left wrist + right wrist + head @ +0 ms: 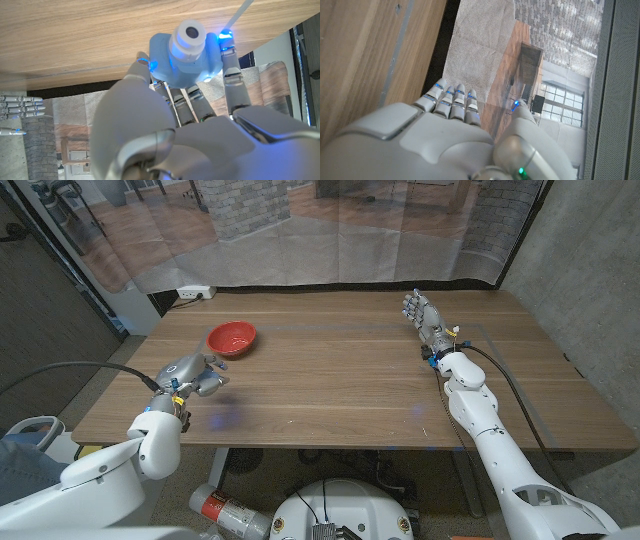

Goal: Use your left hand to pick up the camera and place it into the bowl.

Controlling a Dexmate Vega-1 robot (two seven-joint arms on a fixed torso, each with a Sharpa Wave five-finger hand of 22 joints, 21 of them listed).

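1. Table (340, 380): nothing visibly supports the toy camera (187, 55) from beneath; if it slips, it lands short of the red bowl (231, 337), beyond the fingertips.
2. Left hand (190, 373): fingers (235, 75) grasp the camera's sides; a loosened grasp may drop it.
3. Right hand (423, 313): fingers extended, released, well apart.

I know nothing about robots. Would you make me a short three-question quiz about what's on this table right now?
1. True or false: the camera already lies in the red bowl.
2. Which hand holds the camera? A) left hand B) right hand C) neither
3. Fill in: the right hand's fingers are straight and hold ____.

Key:
1. False. The left hand grips it, beside the bowl.
2. A.
3. Nothing.
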